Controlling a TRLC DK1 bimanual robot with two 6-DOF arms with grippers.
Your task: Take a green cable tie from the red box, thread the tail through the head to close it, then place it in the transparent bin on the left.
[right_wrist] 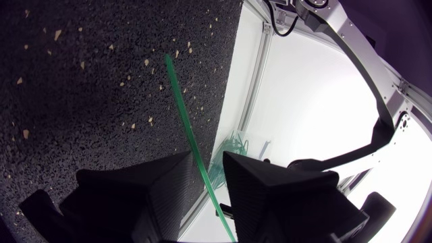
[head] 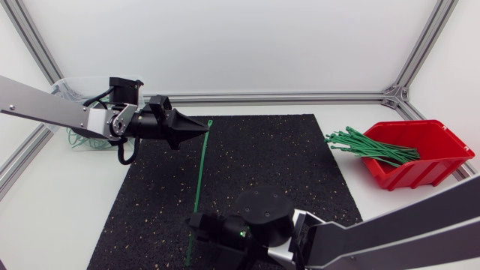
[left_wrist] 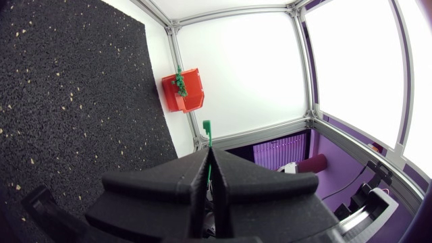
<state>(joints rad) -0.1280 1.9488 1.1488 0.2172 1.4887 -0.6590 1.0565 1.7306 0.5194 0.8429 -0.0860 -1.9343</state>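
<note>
Overhead, the green cable tie [head: 201, 169] is seen stretched almost straight over the black mat [head: 277, 157], its long axis running from the far side of the mat towards the near edge, leaning only slightly. Its far end is pinched by the left end effector [head: 204, 127], which is closed on it. In the left wrist view the two fingers of that end effector [left_wrist: 209, 158] are pressed together on the strap, and a short stub of the cable tie [left_wrist: 206, 126] with the head on it sticks out ahead of the fingertips, pointing towards the red box [left_wrist: 192, 94].

The near end of the strap is met by the right end effector [head: 196, 231]. In the right wrist view the cable tie [right_wrist: 183, 108] is seen passing through the gap of the end effector [right_wrist: 206, 162], whose fingers are spread apart and not clamped on it.

More green ties are heaped in the red box [head: 435, 142] at the right of the bench [head: 60, 217], some hanging over its rim. The transparent bin [head: 71, 86] is partly hidden behind the left arm, with green ties inside.
</note>
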